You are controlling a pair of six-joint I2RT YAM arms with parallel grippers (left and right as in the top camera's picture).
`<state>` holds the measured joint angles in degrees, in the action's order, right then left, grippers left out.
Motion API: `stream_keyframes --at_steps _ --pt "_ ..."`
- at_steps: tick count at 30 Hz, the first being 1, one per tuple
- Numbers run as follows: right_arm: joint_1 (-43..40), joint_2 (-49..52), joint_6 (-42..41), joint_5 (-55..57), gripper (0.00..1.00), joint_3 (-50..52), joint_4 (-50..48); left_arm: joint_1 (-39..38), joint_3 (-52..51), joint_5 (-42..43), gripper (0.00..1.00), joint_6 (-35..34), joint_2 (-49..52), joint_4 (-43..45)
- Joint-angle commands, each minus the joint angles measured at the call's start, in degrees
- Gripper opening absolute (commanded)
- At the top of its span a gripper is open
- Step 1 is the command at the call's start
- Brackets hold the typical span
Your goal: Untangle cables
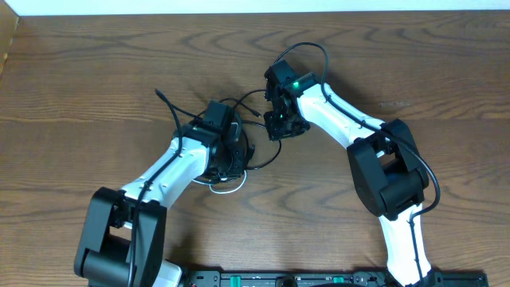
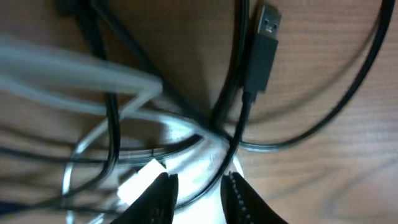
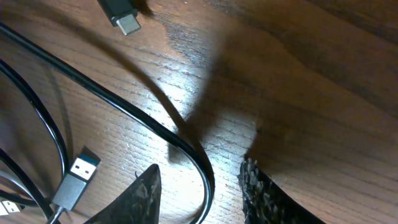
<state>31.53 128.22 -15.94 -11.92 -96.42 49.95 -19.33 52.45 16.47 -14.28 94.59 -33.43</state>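
Note:
The black cable and the white cable lie knotted together mid-table between both arms. My left gripper hangs over the heap. In the left wrist view the left gripper is open; a strand of black cable runs through the gap over white cable, beside a white plug. A black USB plug lies further ahead. My right gripper is just right of the heap. It is open, with a black cable loop lying unclamped between its fingers.
A USB plug and a smaller plug lie on the wooden table left of the right gripper. The table's far edge runs along the top of the overhead view. The arm bases stand at the near edge.

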Motion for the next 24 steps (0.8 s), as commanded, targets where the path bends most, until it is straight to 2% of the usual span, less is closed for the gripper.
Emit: stream_keyframes --at_steps 1,8,12,13,15,24 --pt "0.2 3.0 -0.8 1.3 0.39 2.6 0.7 -0.1 -2.5 0.4 0.29 1.4 1.1 3.4" --pt "0.2 3.0 -1.3 1.3 0.39 2.6 0.6 -0.2 -2.9 0.4 0.29 3.5 1.6 3.5" --pt "0.0 3.0 -1.8 1.3 0.38 2.6 0.6 -0.1 -3.4 0.4 0.19 5.8 1.6 2.3" --pt "-0.2 3.0 -1.9 1.4 0.38 2.6 0.6 -0.1 -3.6 0.5 0.11 6.1 1.6 2.3" --pt "-0.5 3.0 -2.5 1.9 0.36 2.6 0.6 -0.1 -4.3 0.5 0.08 6.8 1.6 2.2" --pt "-1.7 3.0 -2.9 4.9 0.33 2.6 1.7 -0.1 -5.6 0.4 0.08 7.0 1.6 -0.7"
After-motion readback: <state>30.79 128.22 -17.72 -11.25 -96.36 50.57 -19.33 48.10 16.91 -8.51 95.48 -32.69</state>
